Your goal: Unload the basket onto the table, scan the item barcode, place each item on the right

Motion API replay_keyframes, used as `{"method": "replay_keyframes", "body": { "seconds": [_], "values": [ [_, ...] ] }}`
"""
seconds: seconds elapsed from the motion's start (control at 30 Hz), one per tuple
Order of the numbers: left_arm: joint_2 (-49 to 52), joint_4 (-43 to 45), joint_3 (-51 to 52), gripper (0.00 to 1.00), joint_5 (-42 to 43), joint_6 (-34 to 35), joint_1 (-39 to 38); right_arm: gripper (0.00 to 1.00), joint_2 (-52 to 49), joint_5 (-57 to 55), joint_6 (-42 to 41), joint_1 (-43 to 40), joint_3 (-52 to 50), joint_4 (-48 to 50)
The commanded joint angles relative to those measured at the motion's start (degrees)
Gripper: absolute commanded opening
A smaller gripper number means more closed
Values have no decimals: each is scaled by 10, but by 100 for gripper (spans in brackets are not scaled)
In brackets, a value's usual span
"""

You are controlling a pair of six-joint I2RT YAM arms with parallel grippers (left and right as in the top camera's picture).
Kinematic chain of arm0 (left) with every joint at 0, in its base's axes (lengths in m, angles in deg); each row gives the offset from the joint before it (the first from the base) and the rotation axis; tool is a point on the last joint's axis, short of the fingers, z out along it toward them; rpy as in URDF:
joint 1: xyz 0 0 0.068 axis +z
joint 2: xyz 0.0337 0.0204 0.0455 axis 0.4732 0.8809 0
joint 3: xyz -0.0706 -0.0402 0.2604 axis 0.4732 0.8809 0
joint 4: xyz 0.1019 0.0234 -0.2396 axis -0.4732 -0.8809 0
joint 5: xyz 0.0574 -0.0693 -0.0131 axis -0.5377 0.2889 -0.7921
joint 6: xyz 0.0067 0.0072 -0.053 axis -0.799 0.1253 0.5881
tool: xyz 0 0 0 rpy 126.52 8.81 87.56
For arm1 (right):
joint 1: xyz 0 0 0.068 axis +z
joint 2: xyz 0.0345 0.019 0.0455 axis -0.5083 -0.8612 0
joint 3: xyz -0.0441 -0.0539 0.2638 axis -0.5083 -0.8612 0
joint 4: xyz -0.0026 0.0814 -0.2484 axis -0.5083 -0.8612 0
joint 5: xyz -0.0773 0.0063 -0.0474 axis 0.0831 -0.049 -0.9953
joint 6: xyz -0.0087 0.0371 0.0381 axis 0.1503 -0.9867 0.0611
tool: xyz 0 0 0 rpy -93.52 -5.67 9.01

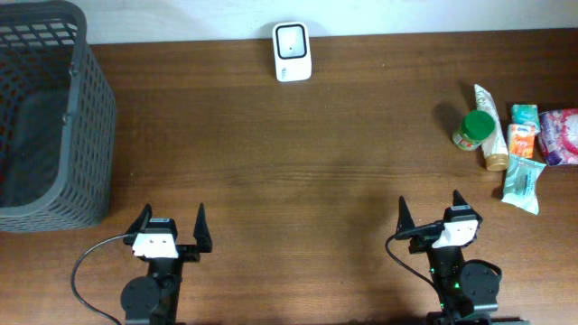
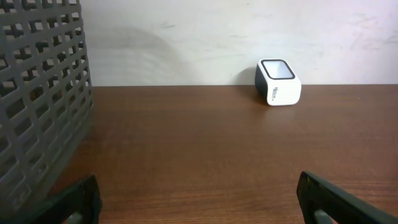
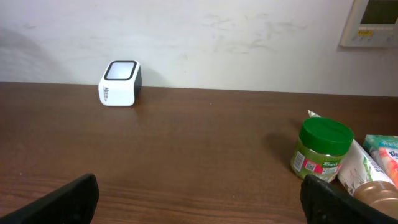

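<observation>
The left fingers (image 1: 142,221) and the right fingers (image 1: 404,217) both stand spread wide with nothing between them, well above the bare brown desk (image 1: 298,181). In each wrist view only the dark tips show at the bottom corners, the rest cut off by the frame. The white scanner (image 1: 292,51) sits well ahead, at the desk's far edge against the wall, ahead and to the right of the left fingers and ahead and to the left of the right fingers. Its pale, dark-rimmed window faces up and the print on its side is too small to read. The items to scan lie in a cluster ahead and to the right of the right fingers: a green-lidded jar (image 1: 473,129) touching a pale tube (image 1: 489,126), with several small packets (image 1: 524,176) just beyond them. The pink packet is cut off by the overhead frame's edge, and in the right wrist view the tube and packets run out of the picture. The jar's label is hard to make out. A grey mesh basket (image 1: 90,117) stands ahead and to the left of the left fingers, partly cut off.
</observation>
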Motion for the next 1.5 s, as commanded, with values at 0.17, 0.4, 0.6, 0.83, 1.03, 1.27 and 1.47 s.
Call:
{"method": "replay_keyframes", "body": {
  "seconds": [0.17,0.4,0.6,0.83,1.03,1.27,1.47],
  "values": [
    [-5,-2,3,99,-6,-9,-2,99,4,-2,-2,2,-5,0],
    [-5,-2,3,99,-6,-9,-2,99,4,-2,-2,2,-5,0],
    [-5,-2,3,99,-6,-9,-2,99,4,-2,-2,2,-5,0],
    [-5,-2,3,99,-6,-9,-2,99,4,-7,-9,-25,-5,-2],
    [-5,-2,3,99,-6,-9,-2,99,4,-26,-22,-28,-5,-5],
    [-5,-2,3,99,-6,-9,-2,99,4,-26,-21,-27,-5,-3],
    [-5,-2,3,99,-6,-9,-2,99,4,-26,-21,-27,-5,-3]
  ]
}}
